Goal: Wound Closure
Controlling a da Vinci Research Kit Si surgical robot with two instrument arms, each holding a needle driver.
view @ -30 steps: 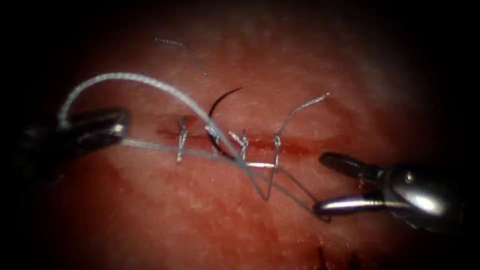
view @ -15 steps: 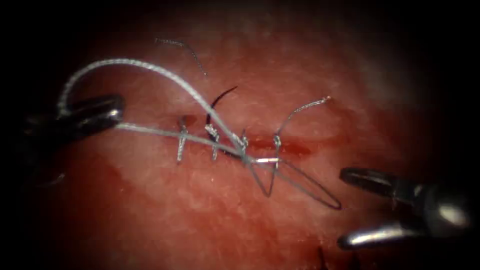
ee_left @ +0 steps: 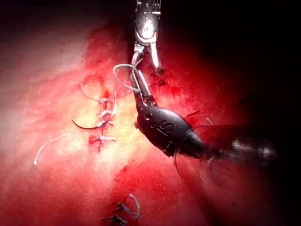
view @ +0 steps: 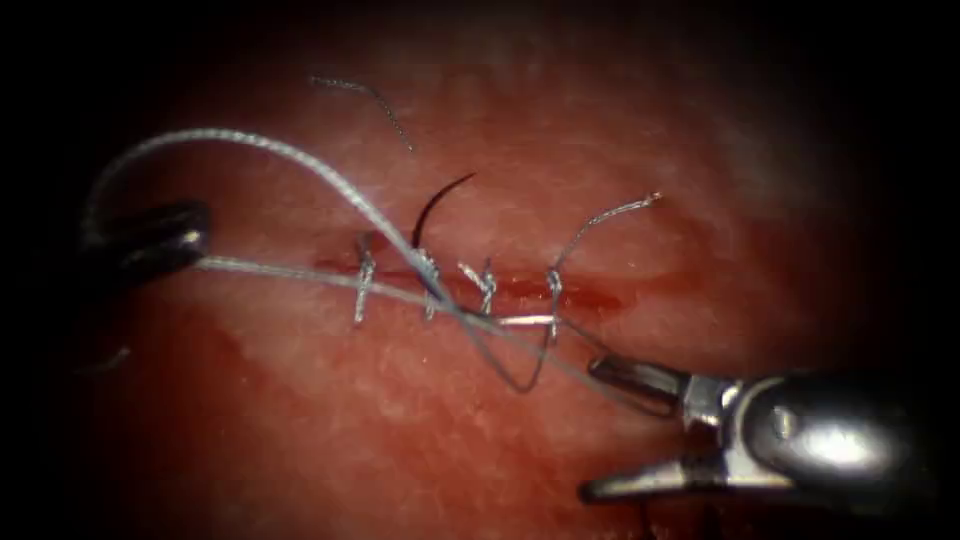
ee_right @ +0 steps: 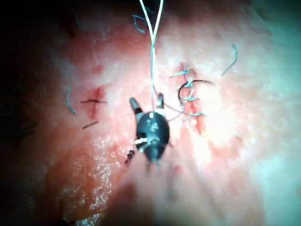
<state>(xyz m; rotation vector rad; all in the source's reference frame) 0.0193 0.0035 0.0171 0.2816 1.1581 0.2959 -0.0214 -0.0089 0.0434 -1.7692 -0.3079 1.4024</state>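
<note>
At the left of the endoscope view my left tool (view: 190, 238) is shut on the thread (view: 300, 160). The thread arcs up and over to the stitched cut (view: 590, 297), and a second strand runs straight back from the jaws. The dark curved needle (view: 435, 205) stands free of both tools above the middle of the cut; whether its lower end is in the tissue I cannot tell. My right tool (view: 592, 430) is open at the lower right. Its upper jaw touches the end of a slack thread loop (view: 640, 402), and it holds nothing. In the right wrist view the thread (ee_right: 151, 47) runs between its spread jaws.
Several stitches (view: 485, 290) cross the cut. A cut thread end (view: 610, 212) rises from the rightmost stitch and a loose piece (view: 375, 95) lies farther up. Red fluid wets the tissue (view: 400, 430). In the left wrist view the right tool (ee_left: 146, 47) stands just beyond my left jaws (ee_left: 141, 87).
The left tool has drawn leftward with the thread, straightening the strand along the cut. The right tool pulled off to the lower right, then came back left to the thread loop.
</note>
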